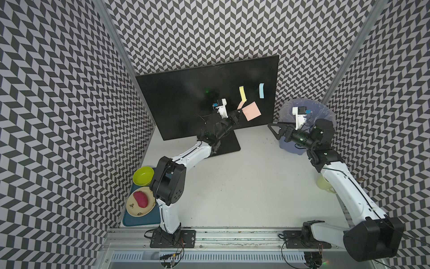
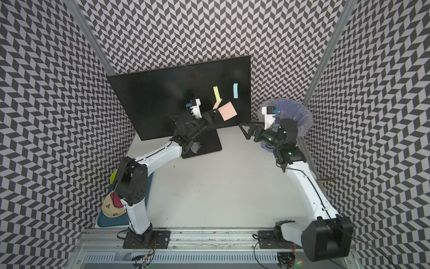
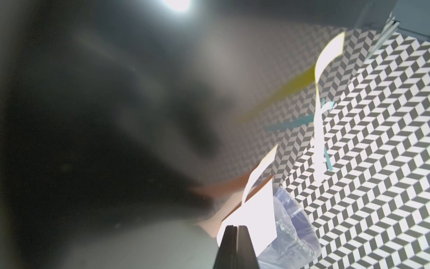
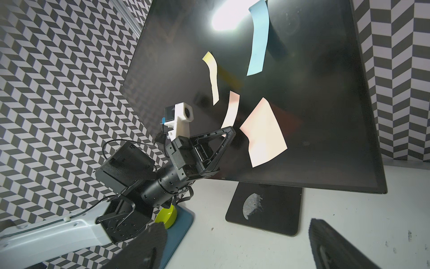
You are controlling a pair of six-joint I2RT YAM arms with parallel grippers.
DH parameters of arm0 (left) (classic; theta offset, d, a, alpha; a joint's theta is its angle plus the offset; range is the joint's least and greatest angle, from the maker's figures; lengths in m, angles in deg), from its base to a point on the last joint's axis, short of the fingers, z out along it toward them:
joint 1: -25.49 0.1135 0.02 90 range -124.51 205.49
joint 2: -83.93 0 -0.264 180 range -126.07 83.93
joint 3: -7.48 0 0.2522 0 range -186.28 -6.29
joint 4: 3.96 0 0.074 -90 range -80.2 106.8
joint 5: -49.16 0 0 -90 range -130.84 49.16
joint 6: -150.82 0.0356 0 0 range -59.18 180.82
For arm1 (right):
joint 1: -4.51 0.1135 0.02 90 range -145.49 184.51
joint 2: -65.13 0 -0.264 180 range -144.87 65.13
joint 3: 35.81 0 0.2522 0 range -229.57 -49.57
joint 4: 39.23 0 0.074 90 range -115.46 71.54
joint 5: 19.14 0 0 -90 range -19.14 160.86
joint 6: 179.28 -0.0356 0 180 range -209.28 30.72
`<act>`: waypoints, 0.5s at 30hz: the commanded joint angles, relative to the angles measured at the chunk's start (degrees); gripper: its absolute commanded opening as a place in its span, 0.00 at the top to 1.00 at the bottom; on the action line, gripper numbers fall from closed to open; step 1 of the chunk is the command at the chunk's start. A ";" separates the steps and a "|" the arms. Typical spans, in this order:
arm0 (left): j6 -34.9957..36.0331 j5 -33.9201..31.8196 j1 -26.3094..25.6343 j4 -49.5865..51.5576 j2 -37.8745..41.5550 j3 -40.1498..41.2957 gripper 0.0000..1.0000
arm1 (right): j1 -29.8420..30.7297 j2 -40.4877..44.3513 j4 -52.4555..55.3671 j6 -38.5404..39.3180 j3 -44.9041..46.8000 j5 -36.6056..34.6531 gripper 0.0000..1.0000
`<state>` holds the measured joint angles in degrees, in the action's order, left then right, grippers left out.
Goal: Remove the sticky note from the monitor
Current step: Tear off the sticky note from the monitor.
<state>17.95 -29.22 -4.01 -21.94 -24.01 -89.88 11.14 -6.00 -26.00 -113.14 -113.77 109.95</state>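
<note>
Bare tabletop (image 1: 244, 186) in the middle; monitor (image 1: 181, 104) and bin (image 1: 325, 110) behind, tray (image 1: 131, 221) at left.

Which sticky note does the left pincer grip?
The large square pink note, its corner pinched by the left pincer; the yellow note, blue note and narrow pink note are not held.

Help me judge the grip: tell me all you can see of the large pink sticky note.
The large pink sticky note is a blank square of thin, pale pink paper, low on the monitor's black screen. It sits tilted like a diamond and seems partly curled off the glass. The shut left gripper pinches one corner; a narrower pink note hangs beside it.
</note>
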 commanded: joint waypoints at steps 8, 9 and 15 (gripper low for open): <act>2.20 0.82 -0.35 -3.13 5.67 5.10 1.00 | 0.42 2.18 -3.92 -0.69 1.49 0.95 0.01; 2.40 0.90 -0.45 -3.13 6.34 5.97 1.00 | 0.44 2.22 -3.94 -0.75 1.60 1.12 0.01; 2.22 1.99 -0.86 -4.72 11.73 13.39 1.00 | 0.93 2.17 -7.65 -3.66 3.54 3.40 0.01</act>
<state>19.42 -28.59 -4.33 -23.58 -16.10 -79.63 11.36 -5.26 -28.43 -114.78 -111.57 111.20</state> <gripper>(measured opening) 0.039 0.989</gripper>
